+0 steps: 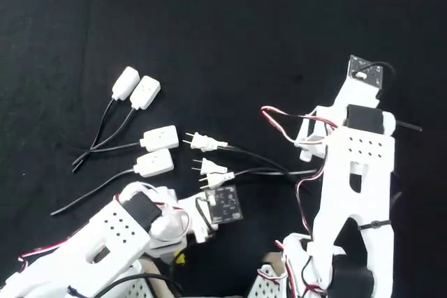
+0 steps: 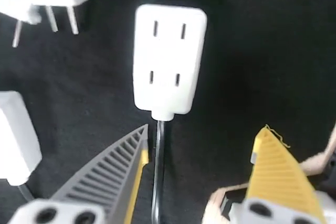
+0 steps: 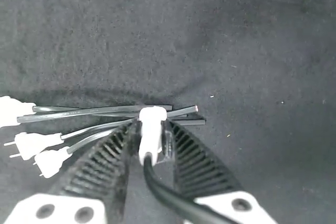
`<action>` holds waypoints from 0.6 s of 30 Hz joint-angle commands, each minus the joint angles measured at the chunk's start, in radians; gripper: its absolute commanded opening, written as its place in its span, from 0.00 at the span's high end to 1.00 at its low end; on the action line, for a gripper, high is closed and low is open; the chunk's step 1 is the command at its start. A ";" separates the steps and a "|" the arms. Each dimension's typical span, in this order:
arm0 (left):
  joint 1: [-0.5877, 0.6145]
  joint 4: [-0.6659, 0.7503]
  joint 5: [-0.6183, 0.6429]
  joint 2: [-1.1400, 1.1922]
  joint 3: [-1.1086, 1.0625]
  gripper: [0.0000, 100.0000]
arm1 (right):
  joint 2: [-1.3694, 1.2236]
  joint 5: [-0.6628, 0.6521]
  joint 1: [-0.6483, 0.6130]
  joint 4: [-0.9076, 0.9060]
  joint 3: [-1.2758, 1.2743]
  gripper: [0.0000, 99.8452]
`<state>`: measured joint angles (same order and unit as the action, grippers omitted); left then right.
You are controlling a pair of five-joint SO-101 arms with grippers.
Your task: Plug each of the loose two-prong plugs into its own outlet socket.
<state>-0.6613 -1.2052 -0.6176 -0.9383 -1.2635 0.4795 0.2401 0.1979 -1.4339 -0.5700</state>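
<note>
Plugs [image 3: 31, 144] four, one in right claw [image 3: 152, 125]; sockets [image 1: 159, 138] five.

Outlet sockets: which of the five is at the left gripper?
The socket hidden under the left arm in the high view; its cable passes through the open left gripper.

- Cloth [image 1: 223, 33]: plain black, no pattern.
- Sockets [image 1: 159, 137]: you'll see white shells, dark slots, black cords.
- Plugs [image 1: 204, 142]: white bodies, silver prongs, black cords.
- Plug [image 3: 151, 129] in your right gripper [image 3: 153, 124]: white, black cord.
- Right gripper fingers [image 3: 194, 156]: dark grey, ribbed.
- Left gripper [image 2: 205, 129]: one finger grey, ribbed, with a yellow edge; the other yellow, finely ribbed.
- Arms [image 1: 356, 172]: white, rows of small holes, black motors.
- Wires [image 1: 279, 118]: red, white and black strands.
- Wrist boards [image 1: 225, 204]: black.
</note>
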 commanded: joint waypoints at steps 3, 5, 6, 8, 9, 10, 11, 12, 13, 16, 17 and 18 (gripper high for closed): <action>0.012 0.009 -0.074 0.002 0.010 0.69 | -0.001 0.012 -0.011 0.006 -0.005 0.99; 0.004 0.011 -0.003 0.002 0.028 0.69 | -0.001 0.008 -0.008 0.006 -0.005 0.99; 0.002 0.012 0.031 0.002 0.036 0.69 | -0.001 0.006 -0.008 0.006 -0.005 0.99; 0.007 0.051 0.075 0.002 0.038 0.69 | -0.001 0.006 -0.011 0.008 -0.005 0.99; 0.008 0.072 0.072 0.002 0.030 0.69 | -0.001 0.006 -0.011 0.011 -0.005 0.99; 0.008 0.091 0.054 0.006 0.019 0.69 | -0.001 0.006 -0.011 0.012 -0.004 0.99; 0.004 0.103 0.021 0.009 0.005 0.69 | -0.001 0.005 -0.011 0.012 -0.001 0.99; 0.002 0.117 -0.012 0.008 -0.010 0.69 | -0.001 0.005 -0.011 0.012 -0.001 0.99; 0.005 0.133 -0.038 0.006 -0.018 0.69 | -0.001 0.003 -0.011 0.012 -0.001 0.99; 0.010 0.190 -0.112 0.012 -0.028 0.69 | -0.001 0.003 -0.011 0.014 -0.001 0.99; 0.008 0.195 -0.126 0.012 -0.030 0.69 | -0.001 0.003 -0.011 0.014 -0.001 0.99; 0.004 0.192 -0.132 0.012 -0.027 0.69 | -0.001 0.002 -0.009 0.014 -0.001 0.99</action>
<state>-0.6598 -1.0457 -0.6882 -0.9291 -1.2973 0.4795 0.2432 0.1979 -1.4339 -0.5792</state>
